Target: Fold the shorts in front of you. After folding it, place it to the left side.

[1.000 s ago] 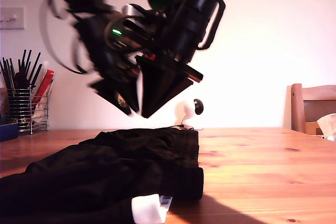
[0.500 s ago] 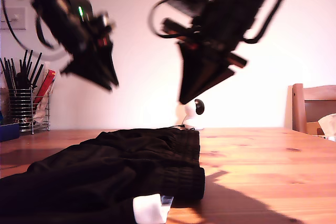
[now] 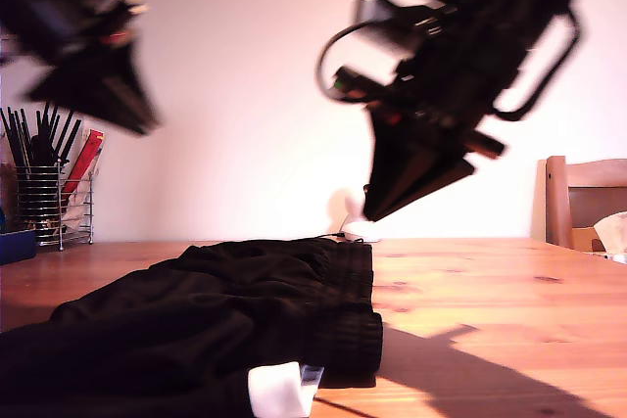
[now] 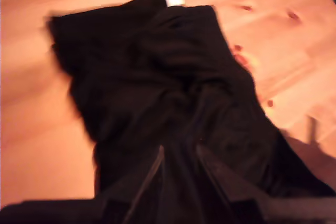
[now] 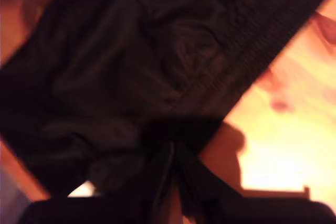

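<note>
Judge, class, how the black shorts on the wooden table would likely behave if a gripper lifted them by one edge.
The shorts lie in soft creases and folds, so they would probably droop rather than hold shape. The ribbed waistband looks thicker, likely the firmer place to pinch. Spread flat on the table, they should not roll or tip.

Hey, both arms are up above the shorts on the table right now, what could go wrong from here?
1. The shorts lie bunched in rumpled layers, so a pinch might catch too many layers, or only one, and the fold may come out crooked.
2. The wire utensil holder stands on the table at the exterior view's left; moving the shorts that way could bump it.
</note>
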